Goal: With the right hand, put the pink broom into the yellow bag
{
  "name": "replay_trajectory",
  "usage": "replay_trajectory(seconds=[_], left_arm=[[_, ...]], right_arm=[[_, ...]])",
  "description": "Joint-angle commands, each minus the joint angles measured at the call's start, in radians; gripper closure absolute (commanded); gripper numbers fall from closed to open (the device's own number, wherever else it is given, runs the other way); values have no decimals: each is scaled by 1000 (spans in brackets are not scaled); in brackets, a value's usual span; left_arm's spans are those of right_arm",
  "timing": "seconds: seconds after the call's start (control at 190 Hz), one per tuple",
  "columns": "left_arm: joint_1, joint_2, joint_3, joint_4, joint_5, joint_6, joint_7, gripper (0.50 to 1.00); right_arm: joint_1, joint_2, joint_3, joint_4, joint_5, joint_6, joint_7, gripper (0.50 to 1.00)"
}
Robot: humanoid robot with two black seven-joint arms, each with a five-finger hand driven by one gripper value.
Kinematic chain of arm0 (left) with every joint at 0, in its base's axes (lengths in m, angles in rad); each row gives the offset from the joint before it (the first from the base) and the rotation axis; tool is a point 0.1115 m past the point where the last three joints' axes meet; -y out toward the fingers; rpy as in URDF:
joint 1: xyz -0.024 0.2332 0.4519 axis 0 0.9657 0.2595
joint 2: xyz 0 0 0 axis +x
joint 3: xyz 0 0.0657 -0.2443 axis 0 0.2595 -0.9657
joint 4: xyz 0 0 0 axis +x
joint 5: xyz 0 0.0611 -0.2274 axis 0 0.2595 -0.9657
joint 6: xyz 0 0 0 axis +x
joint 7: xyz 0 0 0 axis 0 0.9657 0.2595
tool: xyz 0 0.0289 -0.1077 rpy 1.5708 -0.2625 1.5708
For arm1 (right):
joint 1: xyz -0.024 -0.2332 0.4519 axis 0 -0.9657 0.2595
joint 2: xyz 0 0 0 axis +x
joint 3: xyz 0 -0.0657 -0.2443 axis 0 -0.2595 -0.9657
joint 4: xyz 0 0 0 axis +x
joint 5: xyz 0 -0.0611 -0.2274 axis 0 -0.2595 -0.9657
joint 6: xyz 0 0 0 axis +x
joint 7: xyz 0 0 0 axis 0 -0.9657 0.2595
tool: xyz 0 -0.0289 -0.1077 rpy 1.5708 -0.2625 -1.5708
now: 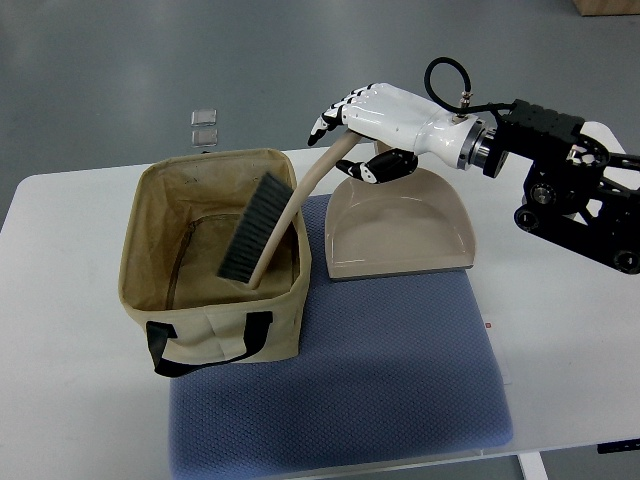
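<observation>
The pink broom [290, 210] leans tilted, its dark bristle head [250, 232] down inside the yellowish canvas bag [225, 330] and its handle rising over the bag's right rim. My right hand [355, 130], white with black fingertips, comes in from the right and is shut on the top of the handle above the bag's far right corner. The thumb [375, 168] curls under the handle. The left arm does not show.
A pink dustpan [400, 230] lies just right of the bag on a blue mat [400, 370] that covers the middle of the white table [570, 340]. Two small clear objects [204, 128] sit on the floor beyond the table's far edge.
</observation>
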Motion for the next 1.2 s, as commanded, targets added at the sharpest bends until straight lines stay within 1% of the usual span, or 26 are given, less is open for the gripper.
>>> replay_trajectory(seconds=[0.0,0.1,0.231,0.299,0.373,0.431,0.546,0.636,0.799,0.946,1.072,1.124,1.193], left_arm=[[0,0,0,0,0,0,0,500],[0,0,0,0,0,0,0,500],[0,0,0,0,0,0,0,500],[0,0,0,0,0,0,0,500],[0,0,0,0,0,0,0,500],[0,0,0,0,0,1,0,500],[0,0,0,0,0,0,0,500],[0,0,0,0,0,0,0,500],[0,0,0,0,0,0,0,500],[0,0,0,0,0,0,0,500],[0,0,0,0,0,0,0,500],[0,0,0,0,0,0,0,500],[0,0,0,0,0,0,0,500]], right_arm=[[-17,4,9,1,9,-5,3,599],[-23,2,12,1,48,-5,3,599],[-26,-19,27,1,176,-5,1,599],[-39,-31,79,1,267,6,0,599],[-91,-44,165,1,404,15,0,599],[-137,-47,233,-1,508,44,-3,599],[-213,-68,371,-9,741,170,-10,599],[-281,-74,454,-41,905,211,-11,599],[-352,-53,544,-133,1164,205,-10,599],[-398,-33,578,-187,1345,207,-10,599],[-448,-27,610,-199,1421,217,-8,597],[-476,-22,626,-199,1430,219,-5,574],[-500,-4,650,-199,1430,219,-2,572]])
